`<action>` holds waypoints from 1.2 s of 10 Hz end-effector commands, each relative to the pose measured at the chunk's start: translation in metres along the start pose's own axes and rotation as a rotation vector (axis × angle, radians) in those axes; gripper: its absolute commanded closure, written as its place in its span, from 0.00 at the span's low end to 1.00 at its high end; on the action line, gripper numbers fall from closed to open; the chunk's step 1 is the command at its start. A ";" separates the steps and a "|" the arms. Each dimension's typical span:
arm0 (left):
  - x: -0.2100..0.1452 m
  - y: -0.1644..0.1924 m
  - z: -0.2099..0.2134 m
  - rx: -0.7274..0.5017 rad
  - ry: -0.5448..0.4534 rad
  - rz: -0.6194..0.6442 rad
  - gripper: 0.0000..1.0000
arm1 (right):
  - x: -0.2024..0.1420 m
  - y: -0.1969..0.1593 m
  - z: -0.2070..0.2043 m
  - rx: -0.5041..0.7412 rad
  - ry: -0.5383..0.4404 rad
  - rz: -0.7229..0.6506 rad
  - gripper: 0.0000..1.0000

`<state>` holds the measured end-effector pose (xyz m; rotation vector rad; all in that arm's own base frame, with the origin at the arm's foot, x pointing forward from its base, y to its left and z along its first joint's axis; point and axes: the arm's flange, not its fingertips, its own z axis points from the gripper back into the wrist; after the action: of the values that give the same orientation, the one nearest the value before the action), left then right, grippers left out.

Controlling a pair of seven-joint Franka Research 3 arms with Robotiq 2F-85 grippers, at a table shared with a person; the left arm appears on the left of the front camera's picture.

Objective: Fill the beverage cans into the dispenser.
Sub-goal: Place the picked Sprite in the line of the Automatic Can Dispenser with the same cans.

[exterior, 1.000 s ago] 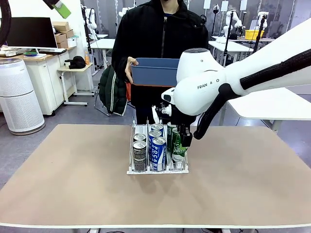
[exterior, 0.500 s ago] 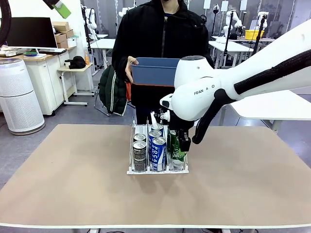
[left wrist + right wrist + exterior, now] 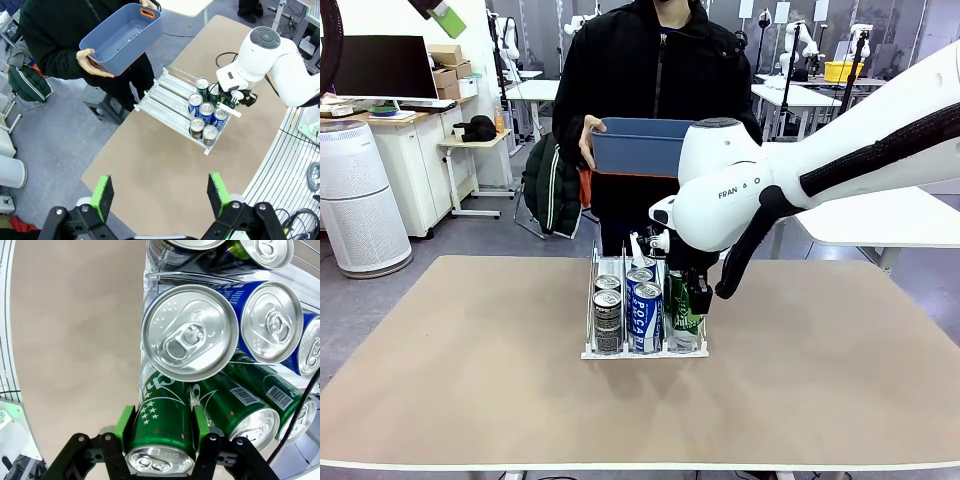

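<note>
Green can (image 3: 159,440), white script, silver top, between clenched right fingers (image 3: 125,427); left fingers (image 3: 104,195) spread

Counter (image 3: 460,380): one, rectangular, tan-brown matte top with a pale near edge. Bearing directly: dispenser (image 3: 590,352), one, white base with thin clear upright dividers, three lanes running near to far, standing flat about midway across, toward the far edge.
</note>
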<state>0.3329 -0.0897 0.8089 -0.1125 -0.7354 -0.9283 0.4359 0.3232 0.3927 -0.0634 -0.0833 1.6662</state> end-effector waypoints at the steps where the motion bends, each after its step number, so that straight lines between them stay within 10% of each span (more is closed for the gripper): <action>1: -0.001 0.002 -0.001 0.003 -0.005 0.002 0.00 | -0.005 0.000 -0.008 -0.041 0.036 -0.006 0.41; 12: -0.001 0.002 -0.001 0.003 -0.005 0.002 0.00 | 0.000 0.005 -0.026 -0.003 0.054 0.028 0.41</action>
<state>0.3329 -0.0897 0.8089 -0.1125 -0.7354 -0.9283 0.4333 0.3262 0.3893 -0.0847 -0.0798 1.6913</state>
